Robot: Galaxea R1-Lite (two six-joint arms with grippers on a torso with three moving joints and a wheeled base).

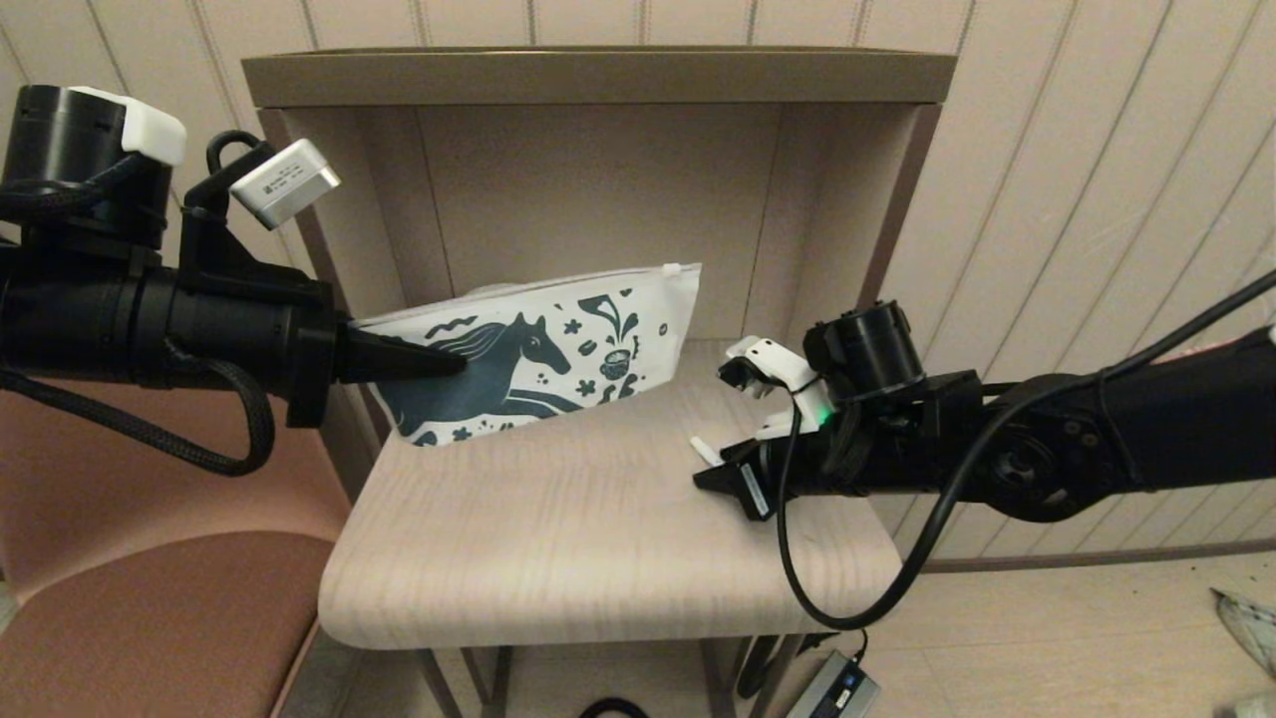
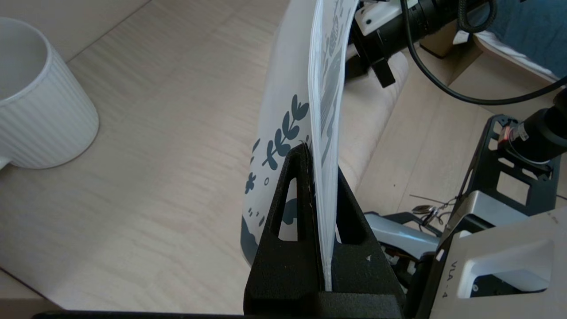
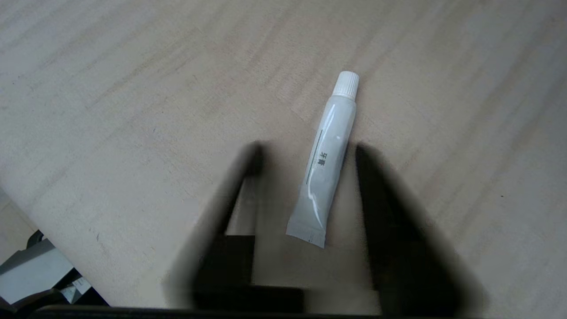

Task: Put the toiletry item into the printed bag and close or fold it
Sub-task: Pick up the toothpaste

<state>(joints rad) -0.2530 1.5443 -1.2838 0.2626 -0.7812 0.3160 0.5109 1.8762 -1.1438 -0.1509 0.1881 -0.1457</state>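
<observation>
The printed bag (image 1: 558,349) is a white pouch with a dark teal horse. It is held tilted above the back left of the table, zip strip on top. My left gripper (image 1: 454,364) is shut on its left end; the left wrist view shows the black fingers (image 2: 288,199) pinching the bag's edge (image 2: 328,110). The toiletry item (image 3: 328,164) is a small white tube with a ribbed cap, lying flat on the table at the right (image 1: 704,451). My right gripper (image 3: 308,153) hangs low over it, open, one finger on each side of the tube with a gap on both sides.
The pale wood table (image 1: 598,538) sits in a brown alcove with walls at the back and both sides. A white ribbed mug (image 2: 40,97) stands behind the bag. A brown seat (image 1: 150,618) is to the left. A cable and power brick (image 1: 832,688) lie below the front edge.
</observation>
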